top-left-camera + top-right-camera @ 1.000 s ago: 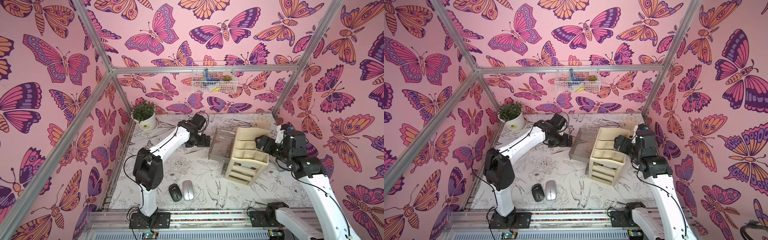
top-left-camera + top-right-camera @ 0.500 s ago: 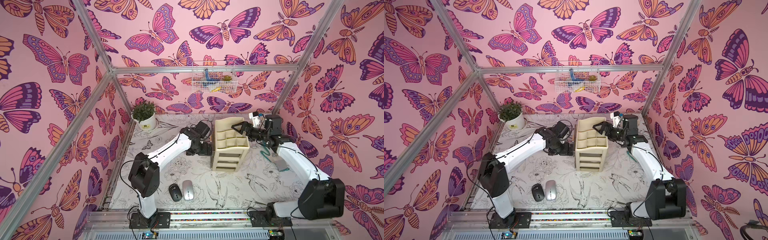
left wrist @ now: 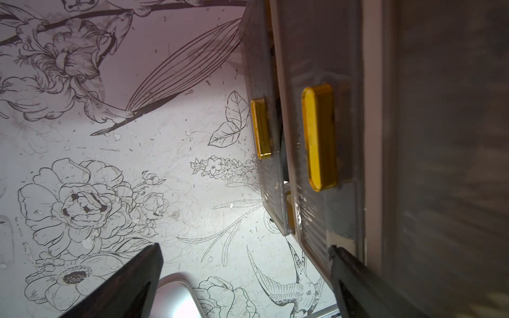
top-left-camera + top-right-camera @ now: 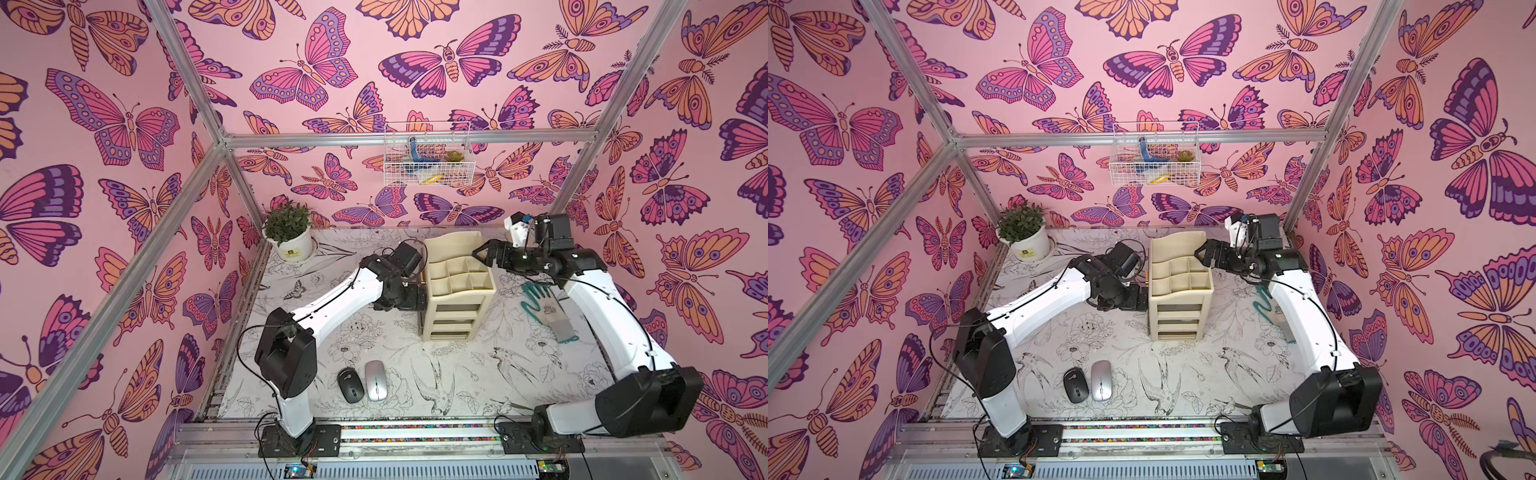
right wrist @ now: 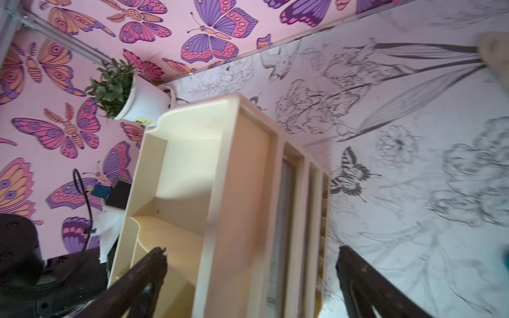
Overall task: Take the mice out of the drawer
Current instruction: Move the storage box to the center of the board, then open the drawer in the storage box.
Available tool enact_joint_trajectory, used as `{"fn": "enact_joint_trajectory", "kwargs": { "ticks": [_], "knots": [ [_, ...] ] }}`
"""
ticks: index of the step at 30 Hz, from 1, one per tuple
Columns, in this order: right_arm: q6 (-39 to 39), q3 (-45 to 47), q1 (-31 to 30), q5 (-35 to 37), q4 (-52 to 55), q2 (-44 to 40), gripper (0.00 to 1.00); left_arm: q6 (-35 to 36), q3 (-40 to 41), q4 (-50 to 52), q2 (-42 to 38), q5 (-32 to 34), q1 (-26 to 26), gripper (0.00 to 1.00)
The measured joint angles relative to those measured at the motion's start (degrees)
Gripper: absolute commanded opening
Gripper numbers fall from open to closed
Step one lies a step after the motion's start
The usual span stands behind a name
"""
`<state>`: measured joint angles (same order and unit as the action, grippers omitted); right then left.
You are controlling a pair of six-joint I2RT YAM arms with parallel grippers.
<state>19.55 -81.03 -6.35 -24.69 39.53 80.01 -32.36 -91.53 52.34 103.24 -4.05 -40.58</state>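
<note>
A cream drawer unit point(image 4: 457, 291) point(image 4: 1179, 291) stands upright mid-table, its three drawers facing left and looking pushed in. Their contents are hidden. In the left wrist view the grey drawer fronts carry amber handles point(image 3: 319, 137). Two mice lie near the front edge, one black point(image 4: 350, 385) point(image 4: 1074, 385) and one silver point(image 4: 377, 380) point(image 4: 1101, 380) point(image 3: 179, 297). My left gripper point(image 4: 419, 301) point(image 3: 245, 247) is open at the unit's front left corner. My right gripper point(image 4: 478, 254) point(image 5: 251, 250) is open astride the unit's upper right wall point(image 5: 220, 192).
A potted plant point(image 4: 293, 245) point(image 5: 137, 99) stands in the back left corner. A teal glove point(image 4: 540, 303) lies right of the unit, under my right arm. A wire basket point(image 4: 428, 160) hangs on the back wall.
A second ago the unit stood turned and farther right with a grey drawer pulled out. It now stands square with drawers in. My right arm swung round to its back right.
</note>
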Motion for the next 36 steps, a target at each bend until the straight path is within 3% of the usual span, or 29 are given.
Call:
{"fn": "enact_joint_trajectory", "kwargs": {
  "ticks": [10, 16, 23, 29, 32, 36],
  "knots": [
    [-1.44, -2.12, 0.37, -0.85, 1.40, 2.67, 0.99, 1.62, 1.55, -0.76, -0.87, -0.59, 1.07, 1.00],
    [-1.64, -2.19, 0.37, -0.79, 1.46, 2.67, 0.99, 2.05, 10.73, -3.43, -7.82, -1.99, 9.97, 1.00],
    [-1.62, -1.92, 0.37, -0.79, 1.40, 2.40, 0.99, -3.41, 31.98, -32.26, -13.75, -27.71, 21.55, 0.92],
    [-1.60, -1.03, 0.37, -0.87, 0.35, 1.95, 0.99, -12.68, 37.22, -57.16, -10.51, -44.81, 21.22, 0.92],
    [-1.55, -0.31, 0.37, -1.09, -0.68, 1.68, 0.99, -17.38, 37.77, -68.24, -8.35, -50.05, 20.83, 0.90],
    [-1.46, 0.11, 0.37, -1.57, -1.44, 1.68, 0.99, -20.57, 37.51, -75.63, -3.96, -53.31, 20.20, 0.86]
  ]
}}
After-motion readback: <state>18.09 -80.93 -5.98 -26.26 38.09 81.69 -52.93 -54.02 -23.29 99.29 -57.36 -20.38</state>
